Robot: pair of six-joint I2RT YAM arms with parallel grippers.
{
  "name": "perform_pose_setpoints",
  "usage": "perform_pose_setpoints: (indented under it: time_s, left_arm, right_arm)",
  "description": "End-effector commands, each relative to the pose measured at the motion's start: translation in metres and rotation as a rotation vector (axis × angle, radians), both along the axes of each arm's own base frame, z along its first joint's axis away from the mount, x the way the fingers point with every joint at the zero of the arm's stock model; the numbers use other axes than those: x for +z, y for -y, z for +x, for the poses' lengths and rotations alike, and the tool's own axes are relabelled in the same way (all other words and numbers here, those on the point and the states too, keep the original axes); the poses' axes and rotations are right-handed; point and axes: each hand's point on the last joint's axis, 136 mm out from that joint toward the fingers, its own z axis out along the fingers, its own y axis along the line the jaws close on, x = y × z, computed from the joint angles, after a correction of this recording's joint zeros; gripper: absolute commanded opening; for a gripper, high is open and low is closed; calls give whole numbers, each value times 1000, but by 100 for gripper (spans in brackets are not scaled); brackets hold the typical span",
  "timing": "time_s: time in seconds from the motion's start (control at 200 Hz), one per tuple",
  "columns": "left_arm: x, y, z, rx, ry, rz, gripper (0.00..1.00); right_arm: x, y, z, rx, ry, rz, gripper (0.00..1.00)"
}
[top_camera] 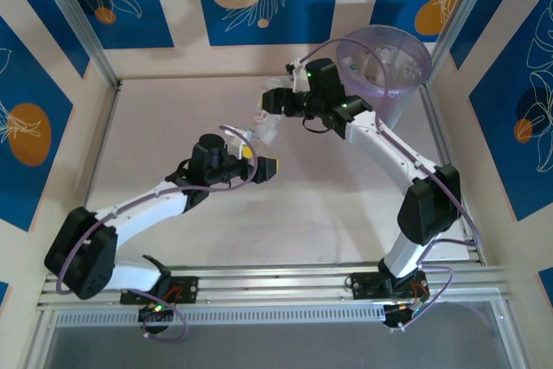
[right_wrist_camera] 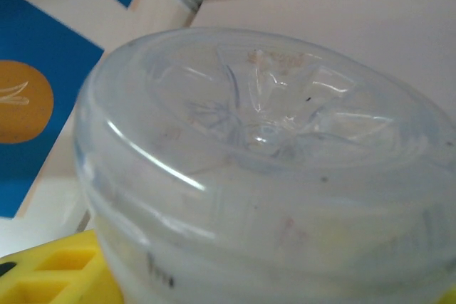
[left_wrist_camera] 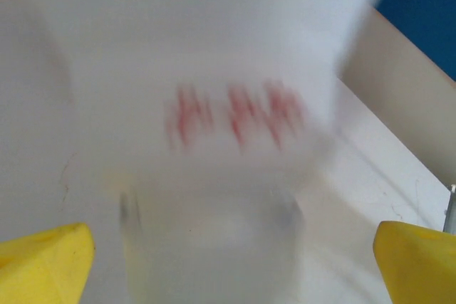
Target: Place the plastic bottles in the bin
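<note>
Bottle (top_camera: 266, 130) left of the bin (top_camera: 402, 97), bin in back-right corner

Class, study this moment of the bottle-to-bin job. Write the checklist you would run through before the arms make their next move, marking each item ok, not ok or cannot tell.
1. Left hand open around the bottle: ok, its yellow fingers stand wide on either side.
2. Right hand on the bottle: ok, a yellow finger lies against its side.
3. Grip firm enough to carry: cannot tell.
4. Bin upright, top open: ok.
5. Room in the bin: ok, the bottles inside sit below its rim.
6. Bottle over the bin: not ok, it is to the left of the bin, above the table.
</note>
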Motion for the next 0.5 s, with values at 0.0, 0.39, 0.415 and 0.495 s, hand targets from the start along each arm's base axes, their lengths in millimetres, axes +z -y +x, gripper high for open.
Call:
perform_pose_setpoints:
  time_s: [0.0, 0.39, 0.415, 0.495]
  left_arm:
    - [14, -6, -13, -10, 24, 0, 100]
    - [25, -31, -32, 37, 16, 47, 100]
    - [22, -32, -32, 42, 8, 50, 100]
    - [16, -33, -31, 55, -12, 64, 100]
  right_arm:
    - [65, 32, 9, -80, 285, -83, 44]
    - [188, 128, 23, -393, 810, -338, 39]
    - [194, 135, 24, -417, 826, -340, 39]
    - [207, 164, 29, -502, 843, -342, 40]
